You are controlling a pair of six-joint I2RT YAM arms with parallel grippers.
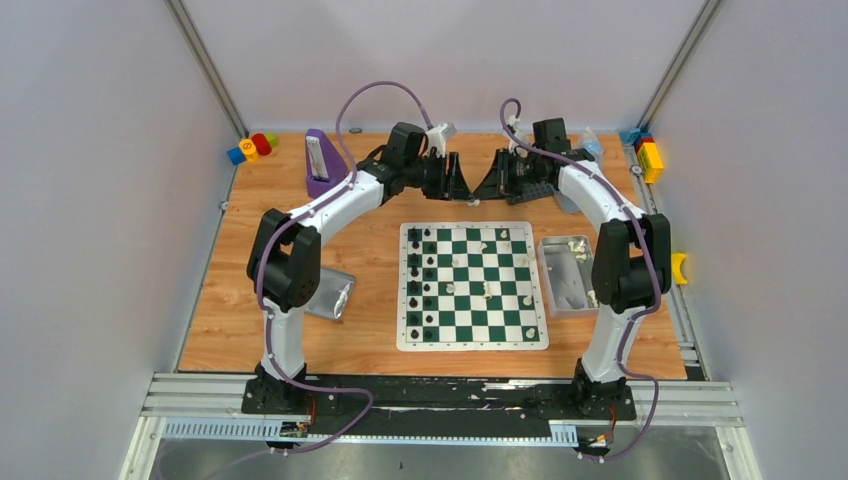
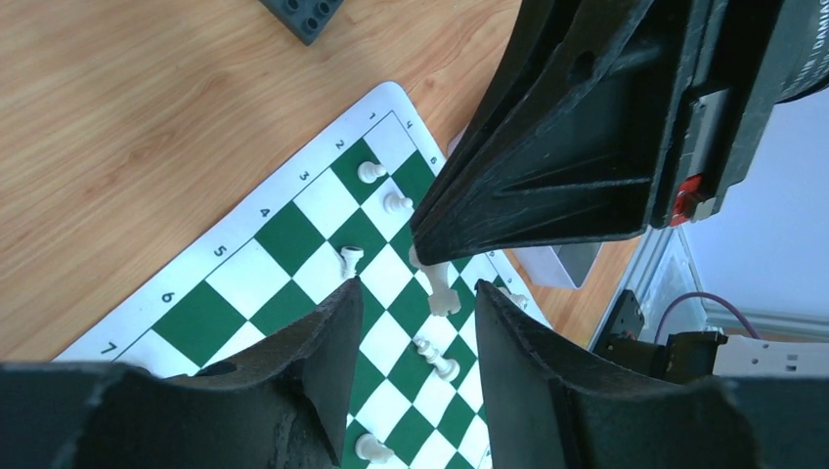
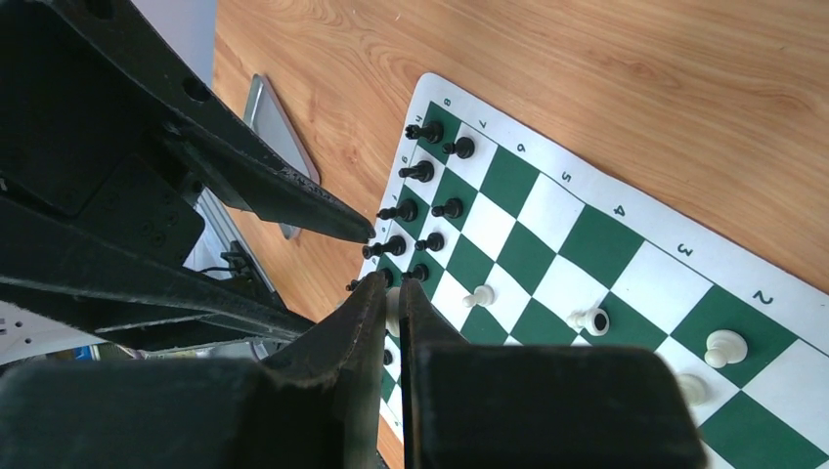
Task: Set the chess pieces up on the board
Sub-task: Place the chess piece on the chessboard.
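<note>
**Cream piece pinched in the right hand beyond the board's far edge**

The two black arms meet tip to tip just past the far edge of the board (image 1: 500, 343), a flat mat of dark green and white squares with a white numbered border. It lies in the middle of the wood-grain counter (image 1: 250, 300).

The right hand (image 3: 391, 283) is closed on a small cream piece (image 2: 438, 286). Its rough, wedge-shaped fingers are nearly together, with only a pale sliver of plastic showing between them. The left hand (image 2: 416, 293) faces it with its fingers parted, one on either side of that piece, and neither pad touches it.

On the board, the black pieces (image 3: 420, 172) stand upright in two neat columns along the left-hand edge – glossy, with rounded heads. The white pieces (image 2: 370, 172) are scattered over the remaining squares, some standing, several tipped on their sides.

A shallow rectangular metal tin (image 1: 543, 270) sits just beside the board's right edge. A dark grey studded plate (image 2: 303, 12) lies on the bare wood beyond the board's far edge, and bright toy blocks (image 1: 250, 148) cluster at the counter's far corners
</note>
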